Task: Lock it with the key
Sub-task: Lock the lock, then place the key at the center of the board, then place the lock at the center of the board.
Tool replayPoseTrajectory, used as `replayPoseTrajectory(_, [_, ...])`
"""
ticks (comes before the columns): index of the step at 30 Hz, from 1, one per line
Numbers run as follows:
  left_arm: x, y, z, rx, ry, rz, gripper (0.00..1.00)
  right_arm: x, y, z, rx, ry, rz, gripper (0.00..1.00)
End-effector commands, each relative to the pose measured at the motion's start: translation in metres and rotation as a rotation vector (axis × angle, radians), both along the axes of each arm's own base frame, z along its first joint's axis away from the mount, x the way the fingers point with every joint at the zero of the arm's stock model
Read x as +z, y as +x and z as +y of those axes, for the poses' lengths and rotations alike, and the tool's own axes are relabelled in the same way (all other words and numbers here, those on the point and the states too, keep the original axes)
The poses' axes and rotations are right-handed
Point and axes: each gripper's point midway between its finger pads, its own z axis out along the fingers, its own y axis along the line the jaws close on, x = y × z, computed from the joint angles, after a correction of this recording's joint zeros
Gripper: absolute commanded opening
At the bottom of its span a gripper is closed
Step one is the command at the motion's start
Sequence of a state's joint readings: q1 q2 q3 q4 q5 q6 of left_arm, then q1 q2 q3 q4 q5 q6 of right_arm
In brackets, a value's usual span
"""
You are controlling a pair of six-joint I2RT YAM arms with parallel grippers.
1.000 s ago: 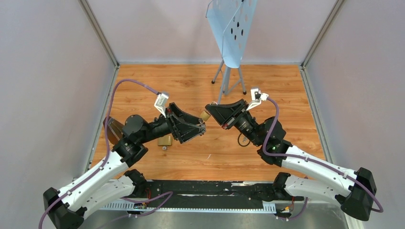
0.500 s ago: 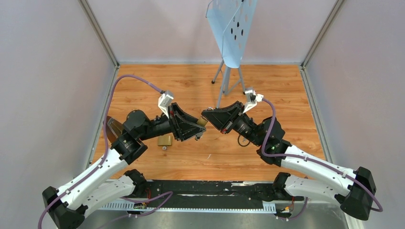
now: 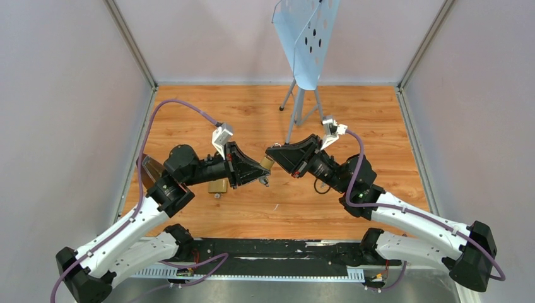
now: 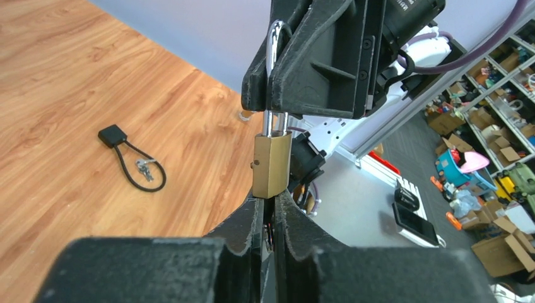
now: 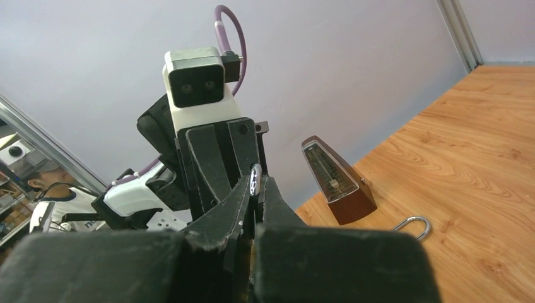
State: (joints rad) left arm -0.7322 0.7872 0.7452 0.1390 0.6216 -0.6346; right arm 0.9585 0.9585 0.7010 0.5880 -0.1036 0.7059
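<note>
Mid-air above the table (image 4: 76,95), right claw (image 4: 272,107) clamps the brass padlock (image 4: 271,165) by its shackle. At the body's other end, left claw (image 4: 270,203) is pinched near-shut; key not discernible in the slit.

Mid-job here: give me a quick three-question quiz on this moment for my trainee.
1. True or false: the right gripper holds the brass padlock by its shackle.
2. Which object stands by the wall in the right wrist view? A) metronome B) mug C) bottle
3. Fill in: the left gripper is closed just ____ the padlock's body.
Key: 1 true; 2 A; 3 below.
</note>
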Motion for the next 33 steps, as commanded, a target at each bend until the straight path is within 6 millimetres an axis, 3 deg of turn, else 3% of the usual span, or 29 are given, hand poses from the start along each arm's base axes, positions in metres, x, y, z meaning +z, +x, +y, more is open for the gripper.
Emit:
replayPoseTrajectory(1, [0.006,-0.007,-0.002,-0.051,-0.002,-0.042,0.04,0.036,-0.002,-0.010,-0.011,0.094,-0.053,0.00])
replayPoseTrajectory(2, [0.006,-0.010,-0.002,-0.070,0.001,-0.047,0.00,0.037,-0.002,-0.011,-0.016,0.097,-0.053,0.00])
replayPoseTrajectory(13, [-0.019,-0.027,0.008,-0.119,0.072,-0.075,0.00,0.060,-0.001,-0.052,-0.140,0.218,-0.138,0.00])
replayPoseTrajectory(18, [-0.035,-0.012,0.007,-0.037,0.106,-0.012,0.00,0.048,0.014,-0.057,-0.218,0.157,-0.093,0.00])
replayPoseTrajectory(21, [-0.051,0.013,0.006,0.080,0.153,0.069,0.00,0.010,0.034,-0.056,-0.298,0.051,0.021,0.00])
replayPoseTrajectory(27, [-0.092,0.075,-0.001,0.345,0.241,0.266,0.00,-0.101,0.066,-0.061,-0.377,-0.180,0.302,0.00])
replayPoseTrajectory(28, [-0.106,0.085,-0.005,0.368,0.264,0.312,0.00,-0.117,0.069,-0.062,-0.372,-0.212,0.340,0.00])
replayPoseTrajectory(29, [-0.104,0.095,-0.009,0.393,0.241,0.309,0.00,-0.132,0.072,-0.063,-0.367,-0.243,0.374,0.00])
replayPoseTrajectory(33, [-0.148,0.132,-0.038,0.400,0.285,0.415,0.00,-0.198,0.087,-0.068,-0.366,-0.401,0.503,0.00])
